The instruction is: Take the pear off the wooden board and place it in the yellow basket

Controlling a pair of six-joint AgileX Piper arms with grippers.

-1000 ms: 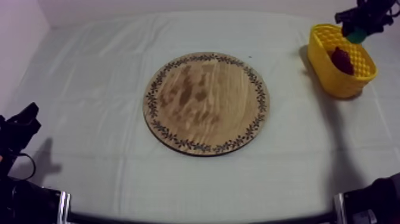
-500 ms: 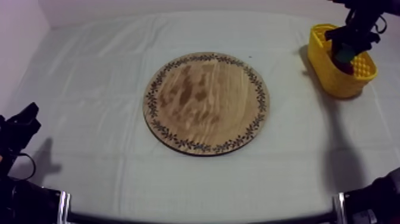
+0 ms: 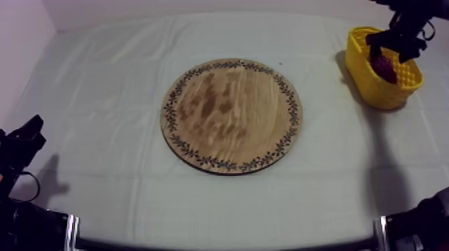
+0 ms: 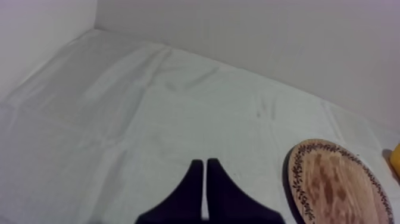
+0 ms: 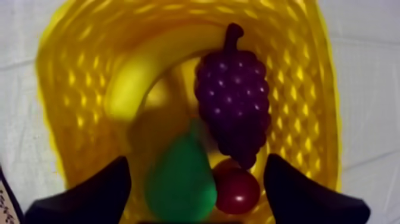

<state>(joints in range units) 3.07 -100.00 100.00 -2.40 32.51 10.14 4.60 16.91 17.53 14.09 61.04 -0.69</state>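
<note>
The right gripper [image 5: 196,159] is hovering, fingers apart, over the yellow lattice basket [image 5: 77,77]. The green toy pear [image 5: 178,182] is lying directly beneath, between them.

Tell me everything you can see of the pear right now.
The pear is green, smooth and plastic-looking, narrow at the neck and wide at the base. It lies inside the yellow basket, its neck toward the banana and the grapes, its base right beside the small red fruit. It sits between the open fingers of the right tool, and neither finger touches it.
</note>
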